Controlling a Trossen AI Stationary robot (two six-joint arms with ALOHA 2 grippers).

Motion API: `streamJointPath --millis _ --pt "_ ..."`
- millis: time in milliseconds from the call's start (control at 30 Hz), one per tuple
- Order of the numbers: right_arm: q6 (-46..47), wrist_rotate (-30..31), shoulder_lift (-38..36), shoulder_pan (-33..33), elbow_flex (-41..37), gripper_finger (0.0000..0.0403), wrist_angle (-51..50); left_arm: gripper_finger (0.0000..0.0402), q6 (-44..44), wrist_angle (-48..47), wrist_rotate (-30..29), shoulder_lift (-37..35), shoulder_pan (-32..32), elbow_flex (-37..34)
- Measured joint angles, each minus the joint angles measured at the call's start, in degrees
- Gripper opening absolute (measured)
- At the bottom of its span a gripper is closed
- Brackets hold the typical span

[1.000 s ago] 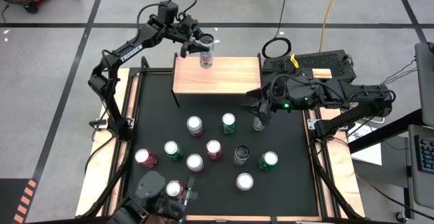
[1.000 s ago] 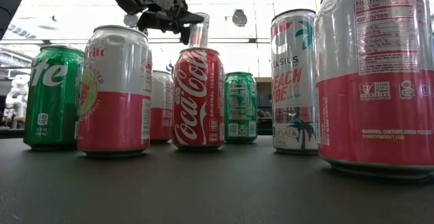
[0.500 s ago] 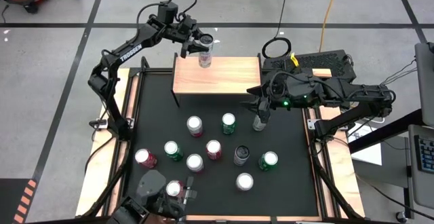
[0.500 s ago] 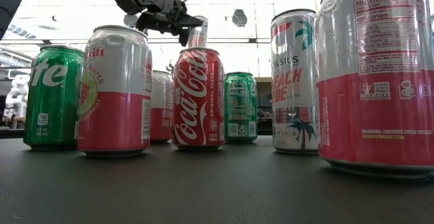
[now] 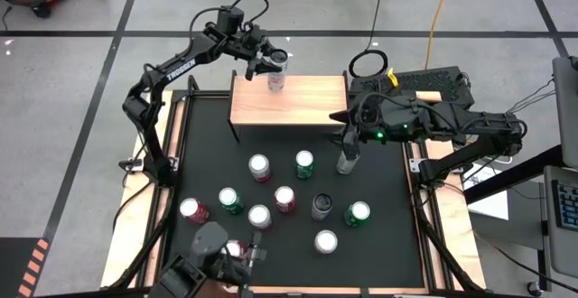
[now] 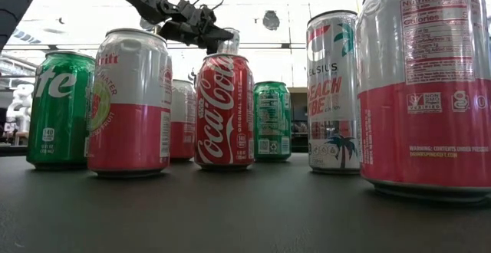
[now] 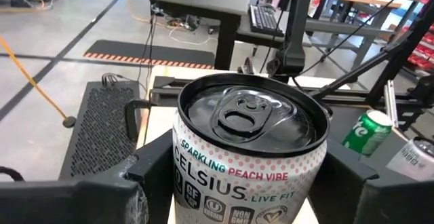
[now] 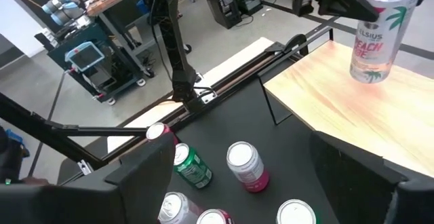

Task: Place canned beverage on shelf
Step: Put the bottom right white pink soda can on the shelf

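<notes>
The left claw (image 5: 274, 60) is clamping the Celsius can (image 5: 277, 74) upright over the shelf (image 5: 307, 108) for setting down; the right claw (image 5: 344, 143) is hovering agape near another can (image 5: 345, 162).

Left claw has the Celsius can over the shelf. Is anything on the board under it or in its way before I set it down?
Nothing visible is. The left claw grips the can near the shelf board's back edge, and the board around it is bare wood. The other cans stand on the black mat in front, and the right claw hangs over the mat.
</notes>
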Motion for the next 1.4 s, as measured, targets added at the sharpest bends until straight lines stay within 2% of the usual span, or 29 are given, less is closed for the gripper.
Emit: streamJointPath --millis 233,400,533,667,867,1167,1400 --pt "0.67 -0.09 0.0 0.02 0.0 0.032 0.0 0.0254 0.13 -0.1 0.8 0.7 2.65 0.0" --pt "1.61 -0.12 0.0 0.05 0.0 0.032 0.0 0.0254 -4.09 -3.0 9.45 0.49 7.16 -0.04" --pt "1.62 -0.28 0.0 0.13 0.0 0.032 0.0 0.0254 -0.59 -8.91 11.47 -1.07 8.2 -0.03" --pt "0.86 0.01 0.0 -0.01 0.0 0.032 0.0 0.0254 3.26 -8.34 8.95 -0.84 7.18 -0.04" --pt "-0.28 1.18 0.0 -1.51 0.0 0.032 0.02 0.0254 2.8 -0.84 5.17 -0.32 6.34 -0.04" --pt "-1.73 1.16 0.02 -3.96 0.0 0.032 0.46 0.0254 -4.72 7.73 4.58 1.59 4.97 -0.02" --pt "-1.88 1.14 0.02 -4.53 0.0 0.032 0.48 0.0254 -5.38 7.27 3.37 4.63 3.02 -0.09"
